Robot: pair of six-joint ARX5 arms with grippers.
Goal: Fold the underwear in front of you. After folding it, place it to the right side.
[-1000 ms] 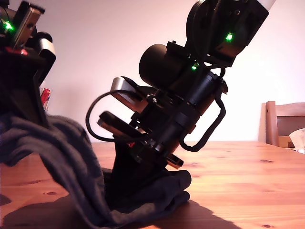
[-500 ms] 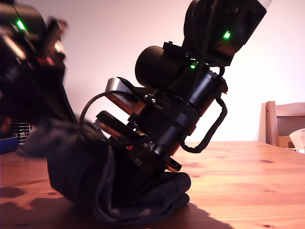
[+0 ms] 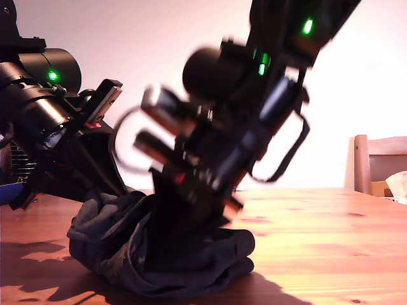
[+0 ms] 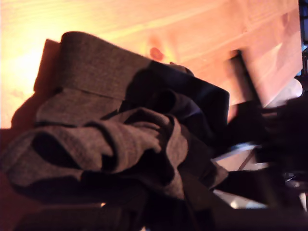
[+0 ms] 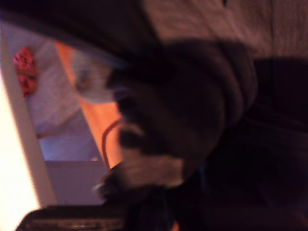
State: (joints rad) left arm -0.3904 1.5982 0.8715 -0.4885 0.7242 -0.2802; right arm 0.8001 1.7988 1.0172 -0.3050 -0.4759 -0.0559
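Observation:
The underwear [image 3: 108, 238] lies as a bunched dark charcoal heap on the wooden table [image 3: 331, 241], near the exterior view's left. My first gripper [image 3: 124, 190] comes down from the exterior view's left into the top of the heap. In the first wrist view the underwear [image 4: 120, 139] gathers in folds toward the jaws and hides the fingers. My second gripper [image 3: 175, 251] stands in the middle of the exterior view with its tip sunk in the cloth, and the arm is blurred. The second wrist view is blurred, with the underwear [image 5: 216, 96] filling most of it and hiding the jaws.
A wooden chair [image 3: 378, 162] stands behind the table at the exterior view's right, with something pale [image 3: 397, 184] in front of it. A blue object [image 3: 7, 190] sits at the exterior view's left edge. Bare table top stretches toward the exterior view's right.
My first arm swung down from high at the exterior view's left, carrying the raised cloth onto the heap. The underwear is now a low bundle. My second arm has shifted upward and is blurred.

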